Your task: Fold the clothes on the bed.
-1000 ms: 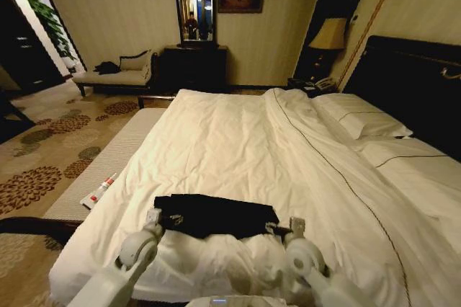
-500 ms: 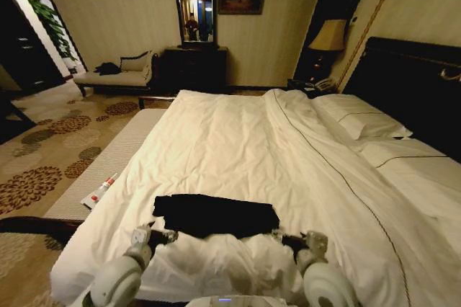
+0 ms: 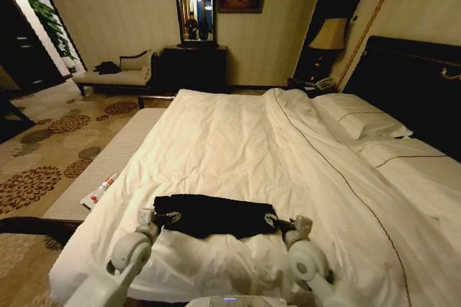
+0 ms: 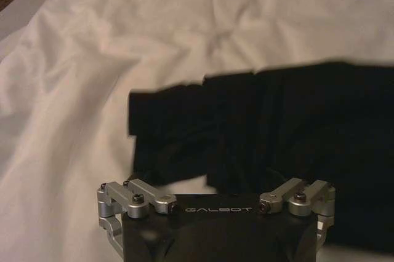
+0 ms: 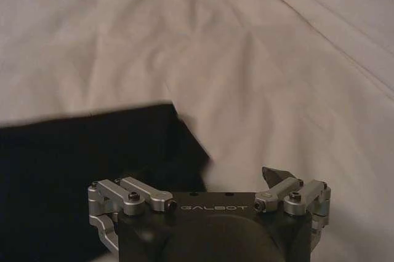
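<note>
The clothes are one black T-shirt, lying as a flat wide band on the white duvet of the bed, close to its near edge. My left gripper is at the shirt's left end, and in the left wrist view this gripper is open just above the black cloth. My right gripper is at the shirt's right end. The right wrist view shows it open over the shirt's corner, one fingertip above bare duvet.
A padded bench runs along the bed's left side with a small red and white item on it. Pillows and the dark headboard are at the right. A chaise and dresser stand by the far wall.
Both grippers drew back toward me half a second ago and have now come forward again to the shirt's two ends. The shirt has barely shifted.
</note>
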